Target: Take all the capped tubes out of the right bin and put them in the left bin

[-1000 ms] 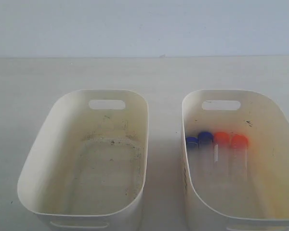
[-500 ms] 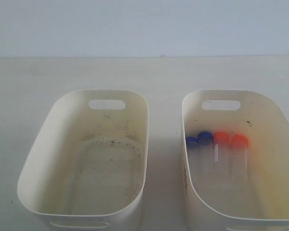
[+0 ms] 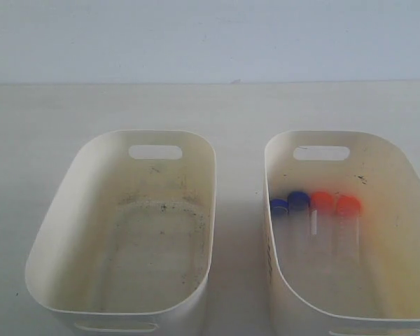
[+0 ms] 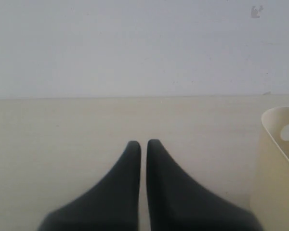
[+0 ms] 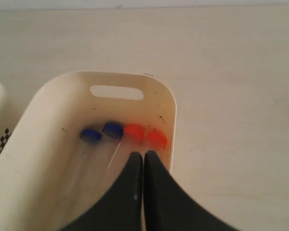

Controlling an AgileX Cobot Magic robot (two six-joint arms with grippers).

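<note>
Several capped tubes lie side by side in the right bin (image 3: 399,175): two with blue caps (image 3: 278,206) (image 3: 298,199) and two with orange-red caps (image 3: 322,200) (image 3: 348,205). The left bin (image 3: 84,182) with the dark grime ring holds nothing. Neither gripper shows in the exterior view. My right gripper (image 5: 143,155) is shut with nothing in it, high above the table, facing the orange-red caps (image 5: 133,131) (image 5: 155,138) in the right bin; the blue caps (image 5: 90,135) (image 5: 112,129) lie beside them. My left gripper (image 4: 143,143) is shut and holds nothing, over bare table.
Both bins stand on a pale table (image 3: 231,112) against a light wall. A narrow strip of table separates the bins. In the left wrist view a cream bin's corner (image 4: 274,159) shows at the frame's edge.
</note>
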